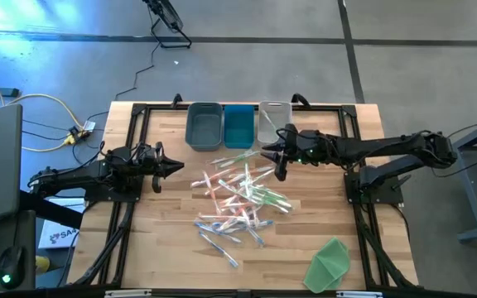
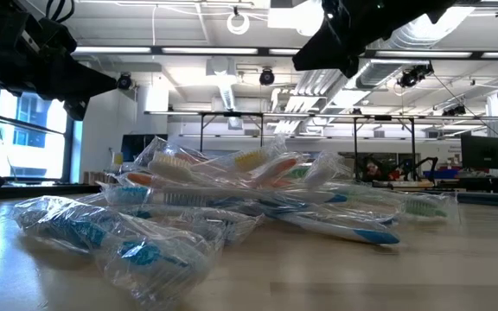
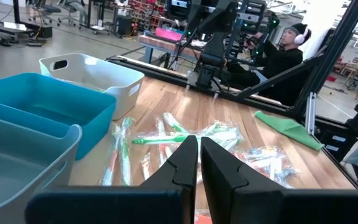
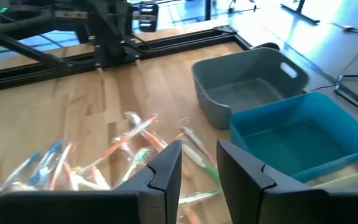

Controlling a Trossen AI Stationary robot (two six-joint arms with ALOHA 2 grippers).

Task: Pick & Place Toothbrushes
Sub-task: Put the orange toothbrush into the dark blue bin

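While both my arms hang above the table (image 1: pixel 305 265), nothing is held in either gripper. Left gripper (image 1: pixel 175 168) sits over the left side of the wood, pointing toward the pile; its fingers (image 3: pixel 185 163) are pressed nearly together with just a thin slit between them, nothing in it. Right gripper (image 1: pixel 280 170) hovers at the pile's far right edge, just in front of the bins; its fingers (image 4: pixel 166 165) stand a bit apart with only air between, toothbrushes visible below through the gap.

Toothbrushes (image 1: pixel 238 199) lie in a loose heap mid-table, most in clear wrappers, pink/orange, green and blue handles mixed. Blue ones spread toward the near edge, green ones toward the right. From the low view the heap (image 2: pixel 258 194) stacks a few layers deep, wrappers crinkled at the front.

Three bins in a row at the far edge, touching side by side: grey bin (image 1: pixel 204 126), teal bin (image 1: pixel 238 126), white bin (image 1: pixel 273 122). The white one has a toothbrush inside; grey and teal look bare in the right wrist view.

Green cloth (image 1: pixel 330 263) lies near the front right corner, well apart from the pile.

A person (image 3: pixel 284 53) with headphones sits beyond the table in the left wrist view.
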